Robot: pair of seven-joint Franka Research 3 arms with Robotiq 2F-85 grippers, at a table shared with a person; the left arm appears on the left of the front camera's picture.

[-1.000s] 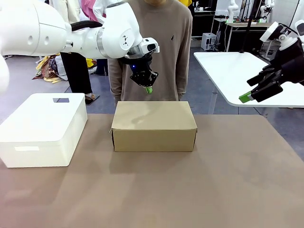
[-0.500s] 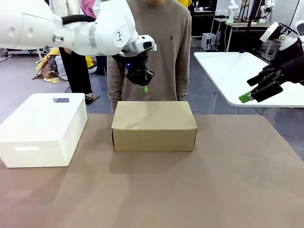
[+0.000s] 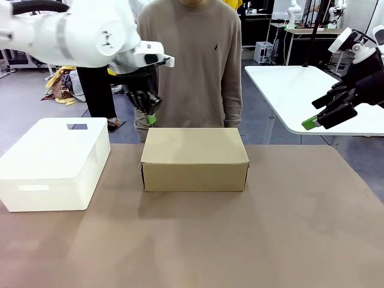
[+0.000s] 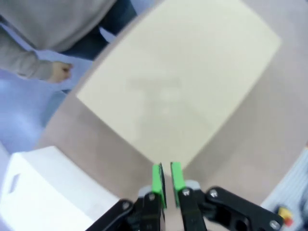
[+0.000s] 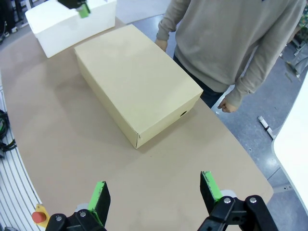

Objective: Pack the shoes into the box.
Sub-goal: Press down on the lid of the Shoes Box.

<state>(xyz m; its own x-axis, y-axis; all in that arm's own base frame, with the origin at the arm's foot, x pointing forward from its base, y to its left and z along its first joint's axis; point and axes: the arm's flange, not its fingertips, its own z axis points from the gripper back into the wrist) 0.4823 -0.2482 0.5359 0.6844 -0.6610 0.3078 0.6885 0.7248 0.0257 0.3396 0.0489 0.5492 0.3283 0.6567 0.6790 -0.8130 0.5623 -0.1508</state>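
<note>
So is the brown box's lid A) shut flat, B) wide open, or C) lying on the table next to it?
A: the box has its lid folded down flat over the top, as the right wrist view also shows, with nothing of its inside on view.

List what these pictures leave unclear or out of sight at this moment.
- Contents of the box: its lid is shut in the front and both wrist views, so the inside is hidden.
- Left end effector: a narrow gap shows between its pads in the blurred left wrist view; the front view is too small to settle it.
- White bin: its closed top hides the inside.
- Person: cut off by the top edge.
</note>
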